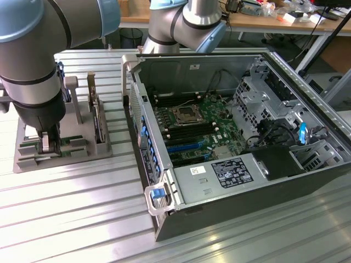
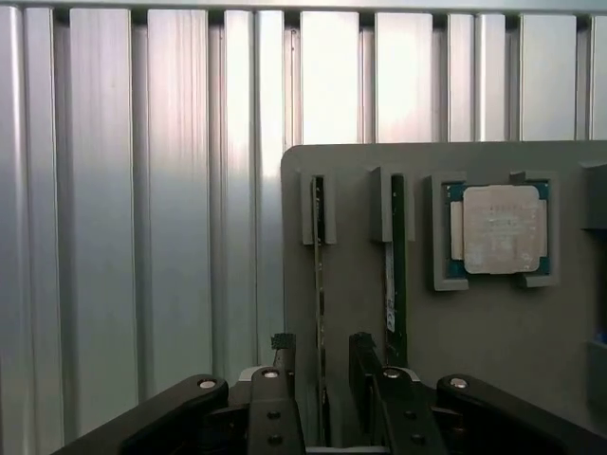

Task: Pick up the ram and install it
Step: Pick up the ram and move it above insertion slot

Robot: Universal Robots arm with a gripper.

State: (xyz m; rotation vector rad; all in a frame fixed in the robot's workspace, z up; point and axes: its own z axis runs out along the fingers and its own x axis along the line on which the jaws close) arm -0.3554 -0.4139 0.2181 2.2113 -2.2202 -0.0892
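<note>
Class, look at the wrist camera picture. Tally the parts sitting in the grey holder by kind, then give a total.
Thin circuit-board sticks on edge: 2
Square silver processor chip: 1
Total: 3

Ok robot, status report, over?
Gripper open, straddling long thin green ram stick in grey holder. Not gripped yet. Second green stick stands just alongside.

A ribbed metal table (image 2: pixel 180 190) gleams with a brushed sheen beneath a matt grey plastic holder (image 2: pixel 493 341). The processor (image 2: pixel 500 228) wears a dull silver metal lid on green board. The gripper (image 2: pixel 321 349) is matt black, the computer case (image 1: pixel 247 212) dark, smooth sheet metal.
</note>
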